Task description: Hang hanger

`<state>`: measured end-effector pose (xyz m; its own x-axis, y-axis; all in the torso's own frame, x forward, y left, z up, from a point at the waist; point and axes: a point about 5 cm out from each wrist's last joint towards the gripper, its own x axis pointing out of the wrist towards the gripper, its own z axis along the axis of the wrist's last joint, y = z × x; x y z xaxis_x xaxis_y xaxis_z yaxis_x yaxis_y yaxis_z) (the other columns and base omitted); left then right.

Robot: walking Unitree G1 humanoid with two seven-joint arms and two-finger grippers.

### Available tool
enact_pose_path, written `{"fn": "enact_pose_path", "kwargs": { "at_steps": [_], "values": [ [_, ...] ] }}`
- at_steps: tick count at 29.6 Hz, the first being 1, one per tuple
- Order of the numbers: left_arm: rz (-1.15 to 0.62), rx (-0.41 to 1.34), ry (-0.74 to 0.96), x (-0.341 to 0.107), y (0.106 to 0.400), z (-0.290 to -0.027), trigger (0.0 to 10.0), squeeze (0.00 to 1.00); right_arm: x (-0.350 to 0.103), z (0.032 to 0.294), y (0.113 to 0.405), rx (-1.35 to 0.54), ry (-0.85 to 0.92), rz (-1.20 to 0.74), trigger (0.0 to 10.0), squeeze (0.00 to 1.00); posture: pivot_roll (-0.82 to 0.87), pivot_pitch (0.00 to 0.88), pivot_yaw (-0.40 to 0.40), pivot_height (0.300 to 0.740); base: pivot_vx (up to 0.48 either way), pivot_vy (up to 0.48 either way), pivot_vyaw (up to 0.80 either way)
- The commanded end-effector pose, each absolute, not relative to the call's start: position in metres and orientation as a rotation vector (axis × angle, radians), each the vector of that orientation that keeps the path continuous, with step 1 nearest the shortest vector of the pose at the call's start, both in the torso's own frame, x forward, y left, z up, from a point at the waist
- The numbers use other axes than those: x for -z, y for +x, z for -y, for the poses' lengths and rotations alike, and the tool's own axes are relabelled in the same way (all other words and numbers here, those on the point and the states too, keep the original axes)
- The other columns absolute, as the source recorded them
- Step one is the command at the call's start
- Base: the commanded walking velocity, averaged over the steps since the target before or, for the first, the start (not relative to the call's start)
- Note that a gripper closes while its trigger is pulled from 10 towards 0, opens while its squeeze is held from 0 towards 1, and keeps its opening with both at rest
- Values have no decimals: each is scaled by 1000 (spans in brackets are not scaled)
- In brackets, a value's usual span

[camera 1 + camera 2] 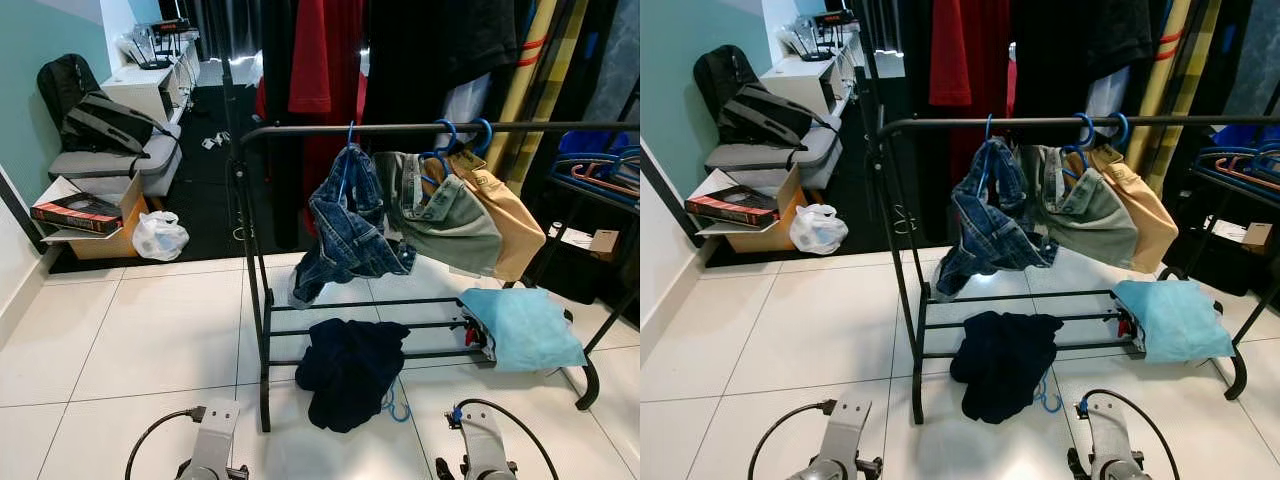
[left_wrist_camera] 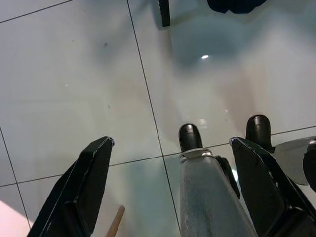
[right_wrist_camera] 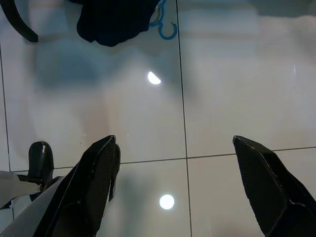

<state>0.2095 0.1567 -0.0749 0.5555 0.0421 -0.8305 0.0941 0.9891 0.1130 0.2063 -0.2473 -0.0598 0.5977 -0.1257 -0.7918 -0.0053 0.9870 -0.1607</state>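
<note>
Rack (image 1: 255,300): black, free-standing on tile floor (image 1: 150,340); top rail (image 1: 300,128) at roughly chest level in the head views, low shelf bars beneath.

On rail: denim (image 1: 345,225) on a blue hanger, then grey-green garment (image 1: 450,215) and tan garment (image 1: 505,225), each by a blue hook over the rail. Bunched toward the middle, so right part of rail bare, prob. the free slot for the next piece.

Task item: dark garment (image 1: 348,368) slumped over the lowest shelf bar and onto the floor, its blue hanger (image 3: 165,24) poking out at the hem w/ hook lying on tile. Not on rail yet; task judged at its start.

Beside it on shelf: light-blue cloth (image 1: 525,325), w/ something red tucked at its left edge.

Left gripper (image 2: 168,187): spread wide, empty, aimed down at bare tile; robot's foot visible between the fingers. Right gripper (image 3: 175,182): likewise wide, empty, over tile, hanger hook well ahead of it. Both arms low at the frame bottom, short of the rack, so prob. idle before the reach.

Next, as judged: bend, take the hanger near its hook, not the cloth, or garment may slide off.
</note>
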Motion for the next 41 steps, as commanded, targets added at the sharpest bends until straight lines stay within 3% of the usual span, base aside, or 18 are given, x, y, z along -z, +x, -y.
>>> {"fn": "enact_pose_path", "kwargs": {
  "at_steps": [1, 31, 41],
  "values": [
    [-993, 38, 178, 75, 209, -160, 10000, 0, 61, 247, 205, 65, -157, -942, 10000, 0, 19, 0, 17, 740, 0, 0, 0],
    [-1005, 26, 143, 77, 206, -160, 10000, 0, 62, 243, 205, 64, -143, -933, 10000, 0, 2, 0, 30, 740, 0, 0, 0],
    [-1012, 24, 132, 78, 205, -158, 10000, 0, 62, 244, 204, 60, -143, -933, 10000, 0, -6, 0, 27, 740, 0, -428, 0]
  ]
}}
